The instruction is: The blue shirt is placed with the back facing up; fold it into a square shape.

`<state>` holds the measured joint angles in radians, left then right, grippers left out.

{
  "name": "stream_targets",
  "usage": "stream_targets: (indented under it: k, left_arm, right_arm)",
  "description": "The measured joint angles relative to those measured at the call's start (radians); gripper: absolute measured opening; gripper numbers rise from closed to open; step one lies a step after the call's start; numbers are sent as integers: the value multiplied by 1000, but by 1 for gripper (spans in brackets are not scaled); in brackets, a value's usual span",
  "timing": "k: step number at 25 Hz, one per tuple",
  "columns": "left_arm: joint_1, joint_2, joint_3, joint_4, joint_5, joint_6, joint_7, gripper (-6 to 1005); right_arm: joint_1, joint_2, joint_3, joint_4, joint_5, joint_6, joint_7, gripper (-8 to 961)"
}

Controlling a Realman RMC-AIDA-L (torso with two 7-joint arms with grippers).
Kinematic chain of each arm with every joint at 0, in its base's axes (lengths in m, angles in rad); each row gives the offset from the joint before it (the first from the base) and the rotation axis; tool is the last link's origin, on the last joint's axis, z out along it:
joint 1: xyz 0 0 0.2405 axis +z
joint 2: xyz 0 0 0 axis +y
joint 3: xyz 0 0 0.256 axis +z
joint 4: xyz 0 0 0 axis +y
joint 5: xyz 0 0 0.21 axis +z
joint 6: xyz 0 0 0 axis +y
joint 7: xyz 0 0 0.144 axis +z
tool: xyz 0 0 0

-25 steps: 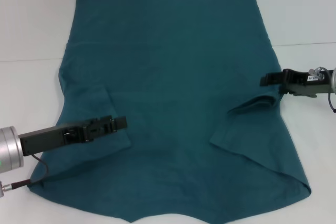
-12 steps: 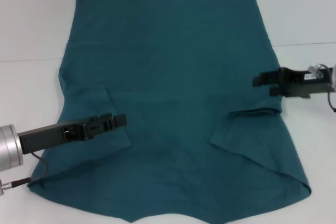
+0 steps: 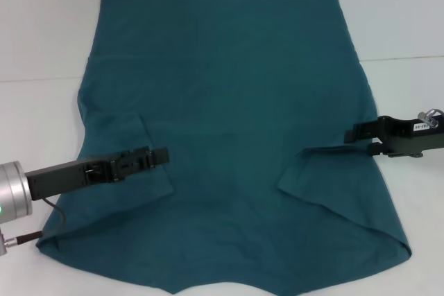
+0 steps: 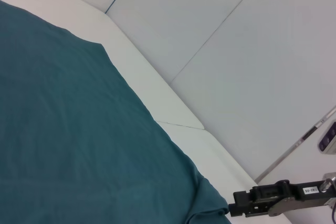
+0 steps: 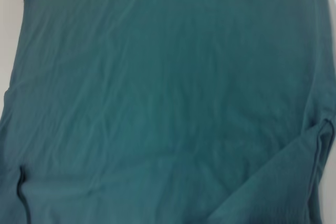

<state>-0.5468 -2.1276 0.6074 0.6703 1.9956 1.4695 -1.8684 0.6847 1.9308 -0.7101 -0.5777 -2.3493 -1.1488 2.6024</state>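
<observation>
The blue shirt (image 3: 229,102) lies flat on the white table, plain side up, with both sleeves folded inward over the body. My left gripper (image 3: 161,155) hovers over the folded left sleeve (image 3: 149,171) near the shirt's near-left part. At the shirt's right edge my right gripper (image 3: 357,139) stands open beside the folded right sleeve (image 3: 326,171), holding nothing. The left wrist view shows the shirt (image 4: 79,129) with the right gripper (image 4: 247,206) at its far edge. Teal fabric (image 5: 157,103) fills the right wrist view.
The white table (image 3: 41,39) surrounds the shirt, with a seam line (image 3: 402,57) running across it on the right. A cable (image 3: 48,209) trails from my left arm over the shirt's near-left corner.
My right gripper moved in over the shirt, then drew back right and nearer to me. The right sleeve fold now lies flatter. My left gripper barely shifted.
</observation>
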Motion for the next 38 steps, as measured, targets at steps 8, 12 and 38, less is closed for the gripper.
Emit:
stream_targets:
  k: [8, 12, 38]
  left_arm:
    - [4, -4, 0, 0, 0, 0, 0, 629]
    - [5, -6, 0, 0, 0, 1, 0, 629]
    - [55, 49, -137, 29, 140, -21, -517, 629]
  right_arm:
    - [1, 31, -12, 8, 2, 134, -14, 672]
    - [5, 60, 1, 8, 73, 241, -93, 671]
    - [6, 11, 18, -81, 173, -290, -156, 671]
